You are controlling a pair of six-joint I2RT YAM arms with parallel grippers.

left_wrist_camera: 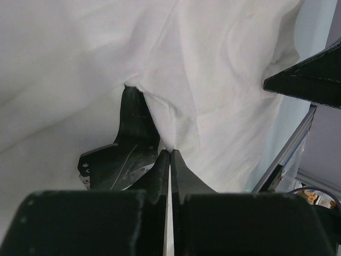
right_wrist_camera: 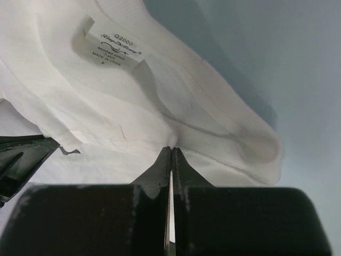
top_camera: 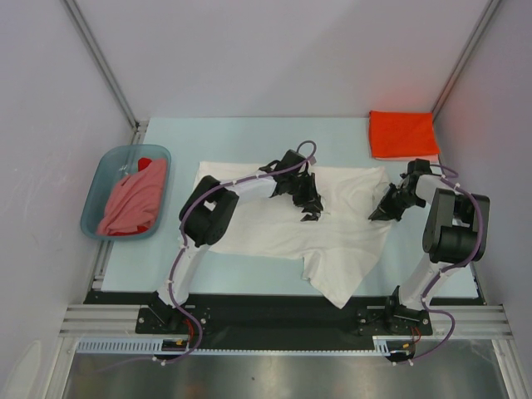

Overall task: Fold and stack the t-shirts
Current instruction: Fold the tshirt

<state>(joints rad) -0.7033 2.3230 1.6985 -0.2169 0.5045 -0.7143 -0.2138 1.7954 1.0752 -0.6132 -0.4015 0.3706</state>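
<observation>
A large white t-shirt [top_camera: 274, 229] lies spread on the pale blue table, one part hanging toward the near edge. My left gripper [top_camera: 309, 212] is over its middle, shut on a pinch of the white cloth [left_wrist_camera: 176, 133]. My right gripper [top_camera: 378, 214] is at the shirt's right edge, shut on white cloth near the collar, where the neck label [right_wrist_camera: 114, 49] shows. An orange-red t-shirt [top_camera: 402, 133] lies folded at the far right. Salmon-pink and red tees [top_camera: 133, 199] lie crumpled in the basin.
A blue-grey plastic basin [top_camera: 98, 193] stands at the left of the table. The arm bases sit on a black rail [top_camera: 283, 320] at the near edge. Grey walls and frame posts enclose the table on three sides.
</observation>
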